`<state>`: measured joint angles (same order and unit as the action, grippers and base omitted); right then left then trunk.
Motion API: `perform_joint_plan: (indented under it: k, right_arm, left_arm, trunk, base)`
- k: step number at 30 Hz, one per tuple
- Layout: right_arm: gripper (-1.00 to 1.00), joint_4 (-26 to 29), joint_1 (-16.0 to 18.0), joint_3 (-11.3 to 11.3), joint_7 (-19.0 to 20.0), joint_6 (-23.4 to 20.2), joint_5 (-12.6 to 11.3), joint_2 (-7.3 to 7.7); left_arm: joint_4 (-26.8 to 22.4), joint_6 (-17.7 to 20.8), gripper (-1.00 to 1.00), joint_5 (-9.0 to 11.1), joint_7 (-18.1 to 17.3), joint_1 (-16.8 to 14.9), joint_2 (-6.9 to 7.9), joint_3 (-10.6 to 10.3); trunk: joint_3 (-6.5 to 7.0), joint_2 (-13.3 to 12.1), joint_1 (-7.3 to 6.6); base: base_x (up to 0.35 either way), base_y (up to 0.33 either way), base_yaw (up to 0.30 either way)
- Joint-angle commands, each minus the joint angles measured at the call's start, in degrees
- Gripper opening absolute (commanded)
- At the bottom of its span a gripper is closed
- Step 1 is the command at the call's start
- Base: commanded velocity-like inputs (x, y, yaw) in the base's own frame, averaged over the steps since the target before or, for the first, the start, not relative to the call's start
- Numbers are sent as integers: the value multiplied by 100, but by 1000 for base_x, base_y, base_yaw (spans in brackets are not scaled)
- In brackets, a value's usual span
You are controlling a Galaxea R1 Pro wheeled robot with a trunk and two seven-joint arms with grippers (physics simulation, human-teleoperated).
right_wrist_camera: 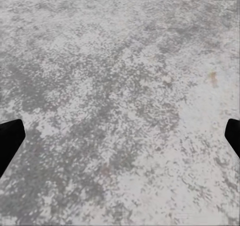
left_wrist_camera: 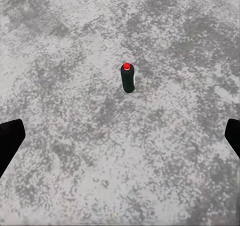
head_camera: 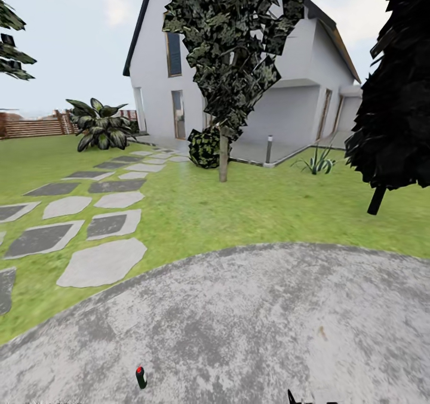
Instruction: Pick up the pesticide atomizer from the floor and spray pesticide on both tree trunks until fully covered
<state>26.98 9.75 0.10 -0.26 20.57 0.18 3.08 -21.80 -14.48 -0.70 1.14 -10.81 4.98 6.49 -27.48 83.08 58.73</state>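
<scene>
- Pesticide atomizer point(head_camera: 141, 378) stands upright on the floor point(head_camera: 251, 326), near the bottom of the head view, a bit left of centre. Nothing touching it; bare paving all round.
- Left wrist view: atomizer point(left_wrist_camera: 127, 78) sits ahead of the left claw point(left_wrist_camera: 120, 138) & roughly centred between the two dark fingertips point(left_wrist_camera: 10, 138). Jaws spread wide, holding nothing. Prob. lined up this way so the claw can come down around the bottle w/o knocking it over – it's small & narrow, so likely to tip.
- Right claw point(right_wrist_camera: 120, 138): also wide open, empty, looking at plain mottled floor. Seems parked out of the way; the left arm looks like the picker.
- Step in hand, as I judge it: approach for the pickup. No spraying done yet.
- Trees: one w/ a pale tree trunk point(head_camera: 223, 156) stands on the lawn point(head_camera: 197, 213) straight ahead, well apart from the atomizer. Second tree point(head_camera: 397, 88), very dark, at the right edge, its thin trunk leaning.
- Around: grey stepping stones point(head_camera: 101, 264) run left toward the white house point(head_camera: 286, 93); low bush point(head_camera: 206, 147) just beside the first trunk; bollard lamp point(head_camera: 269, 149) & a spiky plant point(head_camera: 316, 164) near the house; broad-leaved plant point(head_camera: 100, 125) & fence point(head_camera: 33, 126) far left.
- In the way: nothing betw. claw & bottle. Route to the trees is open grass; the bush crowds one side of the nearer trunk, which may hamper full coverage.
</scene>
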Motion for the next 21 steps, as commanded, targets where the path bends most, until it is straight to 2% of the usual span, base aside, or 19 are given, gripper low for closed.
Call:
perform_joint_plan:
  k: [1,9,21]
  right_arm:
    - [100,0,0,0,0,0,1,0]
    - [100,-8,0,7,0,0,7,0]
    - [100,-278,0,16,0,0,0,0]
  left_arm:
    - [26,-1,100,0,0,0,-3,-1]
    - [61,-56,100,-1,0,0,-14,3]
    - [62,-64,100,-1,8,0,-13,11]
  trunk:
    - [-2,0,0]
    - [-20,0,0]
    - [-48,0,0]
  base:
    - [228,-240,270]
    - [200,-243,270]
    - [94,-273,270]
